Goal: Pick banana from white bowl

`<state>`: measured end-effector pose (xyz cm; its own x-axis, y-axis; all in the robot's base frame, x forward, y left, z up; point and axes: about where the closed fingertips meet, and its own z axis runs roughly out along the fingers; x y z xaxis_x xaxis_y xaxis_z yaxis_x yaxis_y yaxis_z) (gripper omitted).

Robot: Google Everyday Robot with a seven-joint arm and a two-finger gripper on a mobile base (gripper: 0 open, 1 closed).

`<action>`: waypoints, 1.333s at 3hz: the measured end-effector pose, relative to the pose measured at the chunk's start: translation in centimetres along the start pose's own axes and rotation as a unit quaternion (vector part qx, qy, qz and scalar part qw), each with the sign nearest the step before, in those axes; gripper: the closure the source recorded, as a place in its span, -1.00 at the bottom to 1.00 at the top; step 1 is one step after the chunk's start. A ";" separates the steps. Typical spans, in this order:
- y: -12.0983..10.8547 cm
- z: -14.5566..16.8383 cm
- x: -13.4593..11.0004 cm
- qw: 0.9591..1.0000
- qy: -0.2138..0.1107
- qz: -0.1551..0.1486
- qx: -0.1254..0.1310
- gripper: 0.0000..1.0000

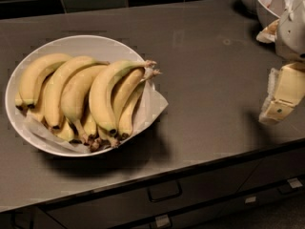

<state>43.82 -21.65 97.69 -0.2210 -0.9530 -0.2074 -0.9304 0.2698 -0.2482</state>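
Banana (101, 97) in white bowl (76, 38) left of centre, midway front to back, long axis approx front-to-back, stem twd back edge. Gripper (281, 95) by right edge, well apart; it's fully open. We judge reach must go twd left edge.

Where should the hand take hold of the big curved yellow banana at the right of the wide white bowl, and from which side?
Probably across the thick middle of the big curved yellow banana, coming from above: it lies topmost, its broad side up, with neighbouring bananas pressed against both flanks. The hand is over the grey counter, right of the wide white bowl.
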 end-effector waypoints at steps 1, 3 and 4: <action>0.0 0.0 0.0 1.000 0.000 0.000 0.000 -1.00; 0.4 -0.8 -5.1 0.997 -0.008 -0.081 0.001 -1.00; 1.6 -1.4 -10.1 0.987 -0.029 -0.160 -0.007 -1.00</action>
<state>44.15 -11.83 100.73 0.1004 -0.9796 -0.1742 -0.9541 -0.0452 -0.2960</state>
